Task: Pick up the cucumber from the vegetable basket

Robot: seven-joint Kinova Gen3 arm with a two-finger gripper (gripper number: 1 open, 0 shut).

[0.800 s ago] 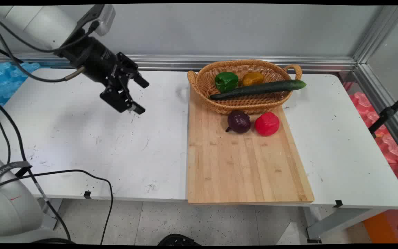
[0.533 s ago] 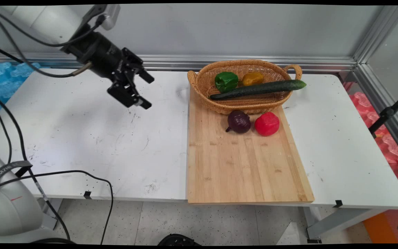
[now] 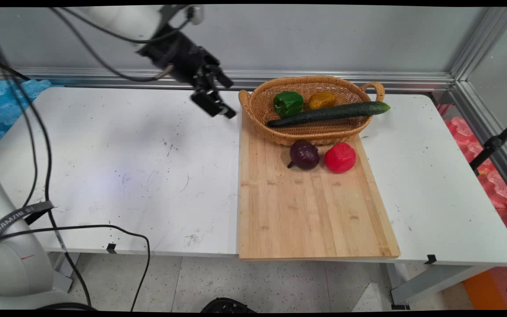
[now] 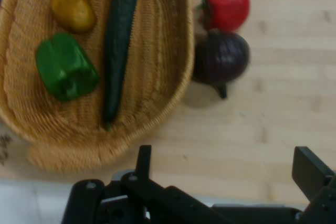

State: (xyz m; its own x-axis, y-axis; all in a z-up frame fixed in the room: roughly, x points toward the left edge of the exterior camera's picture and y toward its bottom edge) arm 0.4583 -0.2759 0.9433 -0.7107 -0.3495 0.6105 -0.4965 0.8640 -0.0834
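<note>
Up near the frame's upper centre, the end effector hangs released and empty, its fingers spread, just left of the basket rim. Inside the basket lie a green pepper, a yellow one and a cucumber whose tip overhangs the right rim. Just below, on the board, an onion and red pepper sit close together. Bare white table spreads across the left half; a metal-framed wall stands behind.

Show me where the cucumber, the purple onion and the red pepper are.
cucumber (image 3: 328, 113), main view, middle of its length.
purple onion (image 3: 304, 154), main view, centre of the bulb.
red pepper (image 4: 224, 1), hand view, middle of its body.
</note>
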